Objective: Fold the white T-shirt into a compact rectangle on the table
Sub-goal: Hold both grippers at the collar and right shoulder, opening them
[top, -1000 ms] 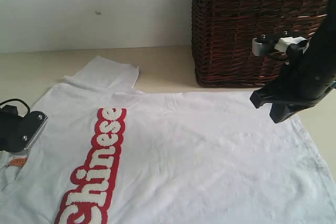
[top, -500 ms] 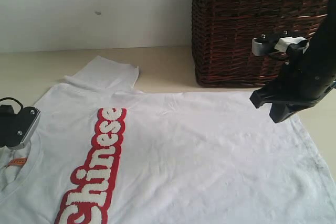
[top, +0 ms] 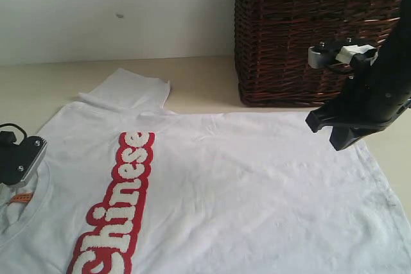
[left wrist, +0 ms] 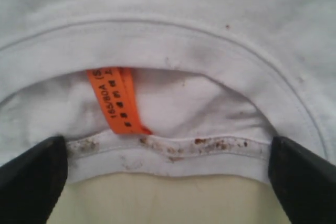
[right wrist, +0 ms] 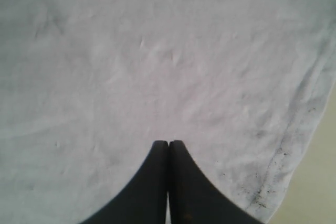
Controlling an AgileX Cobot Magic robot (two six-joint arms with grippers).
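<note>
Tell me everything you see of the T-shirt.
White, cotton-looking T-shirt, spread flat, unfolded and lightly wrinkled on the table. A red band with fuzzy white "Chinese" lettering crosses the chest. One short sleeve points toward the wall. An orange tag hangs inside the collar, whose seam shows brown stains; dark specks mark the hem. The open left fingers flank the collar.

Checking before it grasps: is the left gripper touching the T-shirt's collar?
Cannot tell. The left wrist view shows the open left gripper straddling the collar of the white T-shirt, but not whether it rests on the cloth or hovers.
</note>
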